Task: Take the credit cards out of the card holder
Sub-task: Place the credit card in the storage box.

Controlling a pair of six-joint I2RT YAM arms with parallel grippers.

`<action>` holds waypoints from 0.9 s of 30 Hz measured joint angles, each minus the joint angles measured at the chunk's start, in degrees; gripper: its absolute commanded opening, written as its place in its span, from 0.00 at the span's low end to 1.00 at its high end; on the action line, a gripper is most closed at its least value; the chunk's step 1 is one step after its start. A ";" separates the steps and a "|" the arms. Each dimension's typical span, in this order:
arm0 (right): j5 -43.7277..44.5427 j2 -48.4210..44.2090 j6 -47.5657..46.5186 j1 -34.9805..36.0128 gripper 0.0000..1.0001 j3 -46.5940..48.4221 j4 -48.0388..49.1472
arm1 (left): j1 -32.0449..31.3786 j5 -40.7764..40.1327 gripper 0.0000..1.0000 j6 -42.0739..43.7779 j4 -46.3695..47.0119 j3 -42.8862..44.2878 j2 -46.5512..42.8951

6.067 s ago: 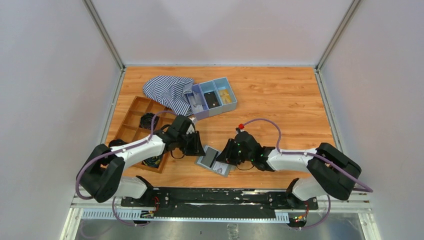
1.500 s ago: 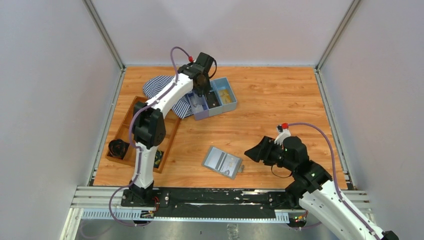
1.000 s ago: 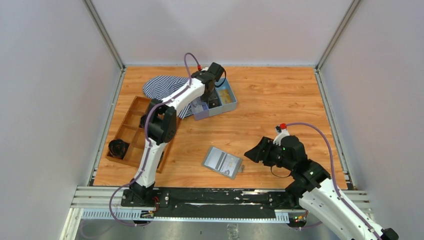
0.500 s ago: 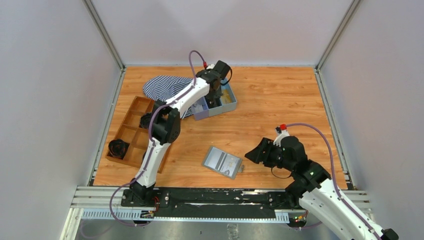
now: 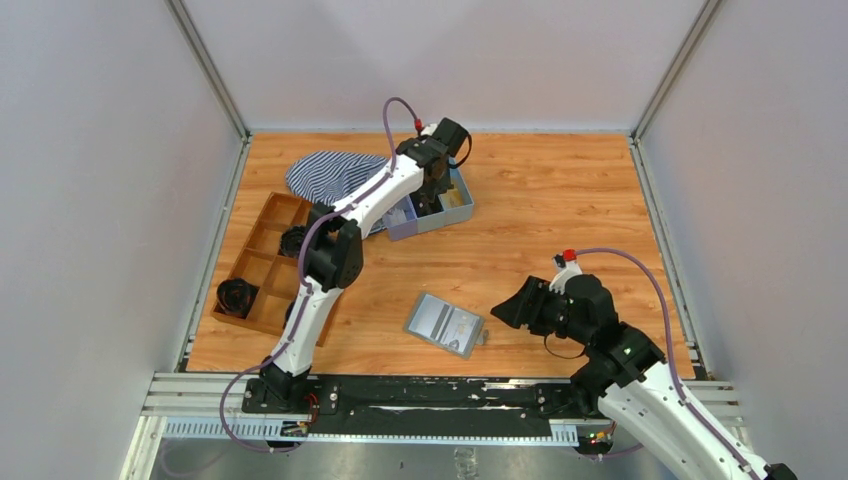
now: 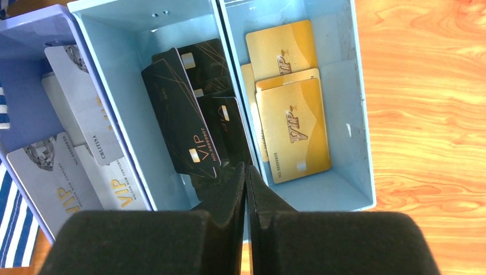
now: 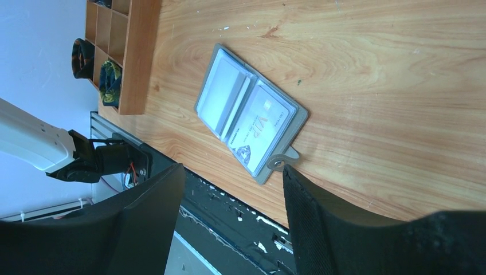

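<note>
The grey card holder (image 5: 445,325) lies open on the table near the front edge. In the right wrist view (image 7: 249,114) a pale credit card (image 7: 259,127) marked VIP sits in its right half. The left pocket (image 7: 222,94) looks pale and bare. My right gripper (image 5: 505,308) is open and hovers just right of the holder, apart from it (image 7: 232,172). My left gripper (image 5: 436,188) is at the far blue tray (image 5: 466,205). Its jaws are shut above the divider between the middle and right compartments (image 6: 245,167). No card shows between them.
The tray (image 6: 367,114) holds silver cards (image 6: 86,114) on the left, black cards (image 6: 183,126) in the middle and gold cards (image 6: 292,126) on the right. A striped cloth (image 5: 330,172) lies left of it. A wooden organizer (image 5: 262,265) stands at the left edge.
Both grippers were at the card holder six seconds ago. The left arm has reached the tray and drifted right across it over the last second. The right arm has moved back from the holder.
</note>
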 measured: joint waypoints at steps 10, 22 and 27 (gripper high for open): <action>0.00 -0.26 0.02 0.00 0.67 0.00 -0.13 | 0.04 -0.04 0.22 0.37 -0.02 -0.33 0.00; 0.00 -0.15 0.00 0.00 0.67 0.00 -0.31 | 0.04 0.52 0.23 0.39 -0.02 -0.33 0.11; 0.00 -0.15 0.00 0.00 0.67 0.00 -0.31 | 0.15 0.57 0.21 0.44 0.17 -0.76 0.35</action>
